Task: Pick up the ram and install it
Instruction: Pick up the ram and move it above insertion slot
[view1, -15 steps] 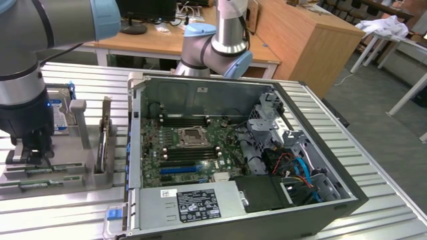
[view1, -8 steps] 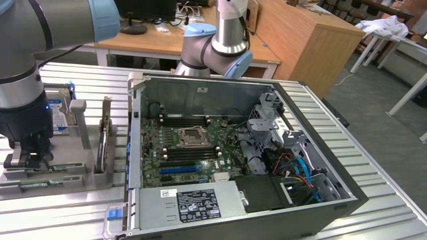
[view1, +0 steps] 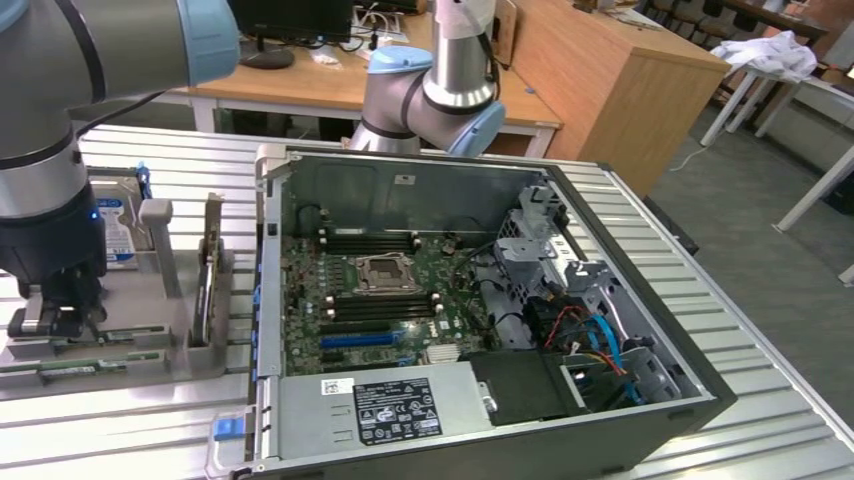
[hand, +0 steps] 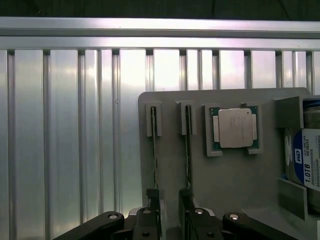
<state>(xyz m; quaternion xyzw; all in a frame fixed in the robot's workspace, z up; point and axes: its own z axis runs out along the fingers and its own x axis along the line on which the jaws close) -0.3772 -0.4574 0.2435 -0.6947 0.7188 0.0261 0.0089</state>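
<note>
Gripper (hand: 170, 207) is sitting low over the grey parts tray (hand: 225, 185), on the ribbed aluminium table (hand: 65, 140). In the exterior view the gripper (view1: 54, 322) is standing at the tray's (view1: 147, 352) end, on the exterior view's left of the open PC case (view1: 400, 185).

Jaws are standing apart and pinching nothing. Bare tray is showing between the fingertips (hand: 156, 202).

Two green boards are standing on edge in parallel holders: one ram stick (hand: 154, 150) and a second ram stick (hand: 188, 150) just beside it. Both are running away from the gripper. Each fingertip is lining up with the near end of one stick, so I cannot tell which stick is being addressed.

Also sitting on the tray: a CPU (hand: 235, 127) in its pocket, and a hard drive (hand: 307, 162) in an end bracket.

Inside the case, the motherboard's (view1: 400, 300) black memory slots (view1: 367, 240) are lying empty. Nothing is installed yet.

Risks, as I am judging them:
- Fingers are centring on the gap, not on a board. Closing here could catch neither stick, or push both together.
- The sticks are thin and on edge, so an off-centre pinch could be tilting one in its holder and jamming it.
- The neighbouring stick is close, so a finger could be knocking it.
- A crooked grip would be showing up later as a misaligned seat at the slot.
</note>
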